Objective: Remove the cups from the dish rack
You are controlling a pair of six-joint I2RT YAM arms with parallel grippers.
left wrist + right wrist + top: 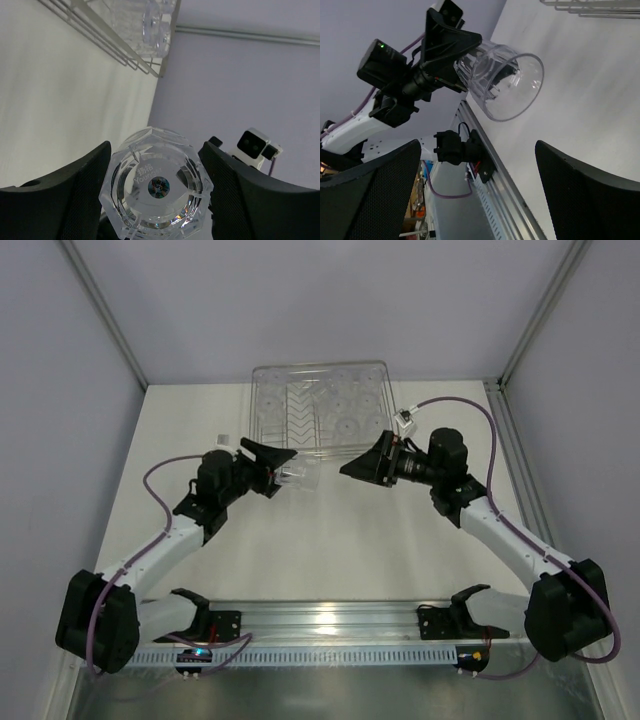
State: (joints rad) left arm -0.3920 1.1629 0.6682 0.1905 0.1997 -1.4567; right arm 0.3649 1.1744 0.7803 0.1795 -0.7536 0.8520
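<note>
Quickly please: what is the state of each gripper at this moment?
Left gripper: closed on a clear cup, held on its side.
Right gripper: open, holding nothing.

This looks like a robotics lab cell: a white table [330,540] enclosed by plain grey panels [300,300] on metal posts [105,312], with an aluminium mounting rail [330,615] along the frame's bottom.

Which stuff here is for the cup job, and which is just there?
For the job: clear plastic cup in the left gripper; more clear cups in the silvery wire dish rack; the open right gripper.
Just there: silver metal rail by the arm bases; purple cables.
</note>
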